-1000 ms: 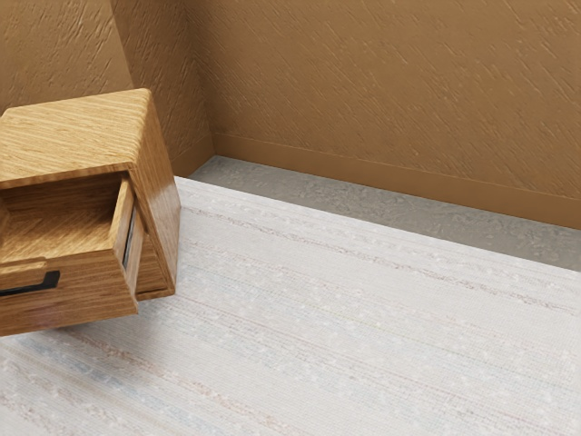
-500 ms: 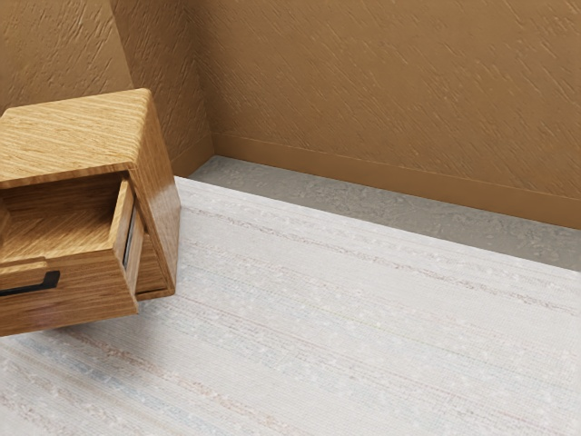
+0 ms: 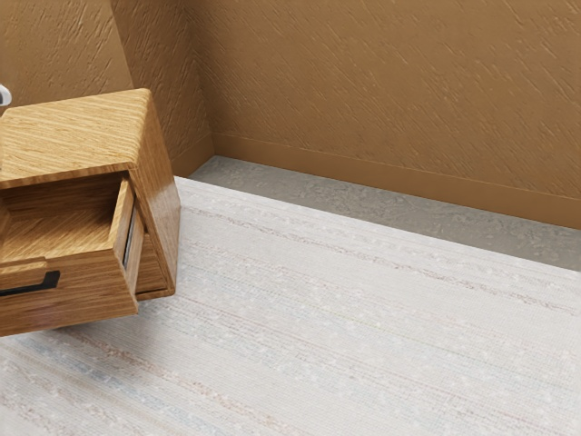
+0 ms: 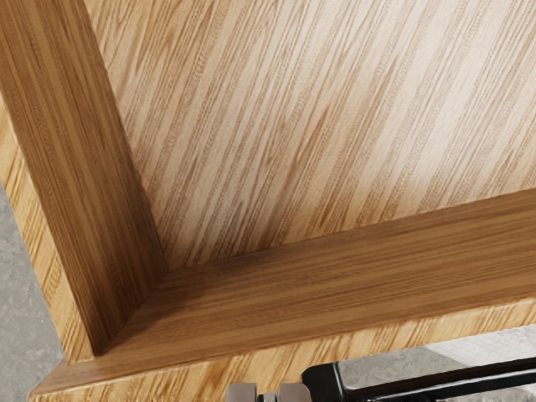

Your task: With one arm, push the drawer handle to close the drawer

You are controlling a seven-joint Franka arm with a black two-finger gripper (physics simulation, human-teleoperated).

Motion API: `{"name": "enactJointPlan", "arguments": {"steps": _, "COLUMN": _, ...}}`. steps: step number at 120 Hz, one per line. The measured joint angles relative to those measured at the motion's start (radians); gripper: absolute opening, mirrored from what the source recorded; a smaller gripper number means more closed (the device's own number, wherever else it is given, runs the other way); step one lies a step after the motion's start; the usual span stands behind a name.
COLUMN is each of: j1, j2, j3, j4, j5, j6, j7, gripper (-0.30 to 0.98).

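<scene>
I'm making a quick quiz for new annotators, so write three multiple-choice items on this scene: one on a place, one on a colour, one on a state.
1. Where is the open drawer's handle?
A) On the cabinet's top
B) On the drawer's front
C) Inside the drawer

2. What colour is most of the rug?
A) Whitish
B) Dark green
C) Bright red

3. How does the drawer stand?
A) Fully shut
B) Lying on the rug
C) Pulled out

1: B, the handle projects from the front panel.
2: A, the rug is pale with faint streaks.
3: C, its interior shows ahead of the cabinet.
</scene>
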Motion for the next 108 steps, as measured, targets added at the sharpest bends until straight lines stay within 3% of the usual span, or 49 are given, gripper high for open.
{"name": "enactJointPlan", "arguments": {"steps": 57, "j1": 0.011, "j2": -0.122, "j3": -0.001, "j4": -0.261, "j5": -0.073, "j6": 0.043, "j7": -0.066, "gripper": -0.1}}
{"name": "enactJointPlan", "arguments": {"steps": 89, "j1": 0.01, "j2": -0.133, "j3": -0.014, "j4": -0.309, "j5": -0.144, "j6": 0.049, "j7": -0.15, "gripper": -0.1}}
{"name": "enactJointPlan", "arguments": {"steps": 108, "j1": 0.009, "j2": -0.128, "j3": -0.016, "j4": -0.323, "j5": -0.153, "j6": 0.115, "j7": -0.2, "gripper": -0.1}}
